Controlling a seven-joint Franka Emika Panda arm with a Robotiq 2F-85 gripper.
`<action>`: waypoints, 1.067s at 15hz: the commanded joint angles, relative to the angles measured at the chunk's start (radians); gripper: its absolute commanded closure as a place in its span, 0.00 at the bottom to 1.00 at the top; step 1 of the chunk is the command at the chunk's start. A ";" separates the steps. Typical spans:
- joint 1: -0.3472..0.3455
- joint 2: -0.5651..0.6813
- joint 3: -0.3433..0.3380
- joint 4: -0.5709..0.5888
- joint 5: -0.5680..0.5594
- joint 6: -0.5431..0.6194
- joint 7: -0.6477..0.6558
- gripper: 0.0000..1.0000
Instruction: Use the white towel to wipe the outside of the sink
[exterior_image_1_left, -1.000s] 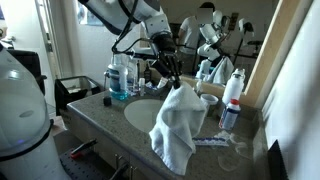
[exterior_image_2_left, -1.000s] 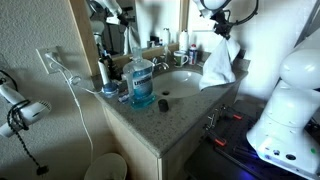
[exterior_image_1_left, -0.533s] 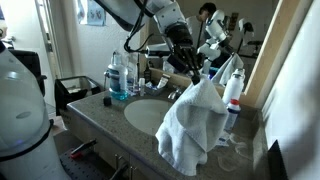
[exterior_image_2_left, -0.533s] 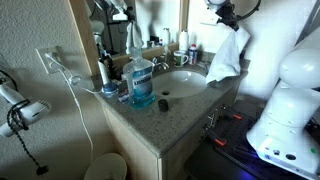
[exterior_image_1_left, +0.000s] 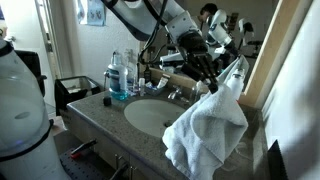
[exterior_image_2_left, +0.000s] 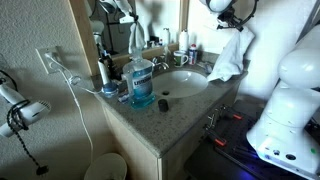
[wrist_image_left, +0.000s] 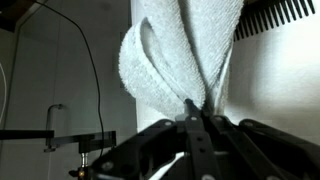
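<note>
My gripper (exterior_image_1_left: 208, 82) is shut on the top of the white towel (exterior_image_1_left: 205, 130), which hangs in folds in the air over the end of the counter beyond the basin. In an exterior view the towel (exterior_image_2_left: 228, 55) dangles above the counter edge under the gripper (exterior_image_2_left: 238, 22). In the wrist view the towel (wrist_image_left: 185, 50) rises from between my closed fingers (wrist_image_left: 196, 112). The round sink basin (exterior_image_1_left: 152, 113) is set in a speckled stone counter (exterior_image_2_left: 150, 115) and also shows in an exterior view (exterior_image_2_left: 182, 82).
A large blue mouthwash bottle (exterior_image_2_left: 142, 80) and small bottles (exterior_image_1_left: 118, 78) stand at one end of the counter. A white spray bottle (exterior_image_1_left: 234, 88) and cups stand near the mirror. A faucet (exterior_image_2_left: 160, 62) sits behind the basin. A hair dryer (exterior_image_2_left: 18, 112) hangs on the wall.
My gripper has carried the towel up and sideways, away from above the basin toward the end of the counter. The towel swings along with it.
</note>
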 joint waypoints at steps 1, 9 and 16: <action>0.002 0.078 -0.021 0.049 -0.076 -0.002 0.066 0.99; 0.004 0.164 -0.068 0.077 -0.267 -0.012 0.172 0.99; 0.024 0.185 -0.071 0.046 -0.273 0.009 0.152 0.69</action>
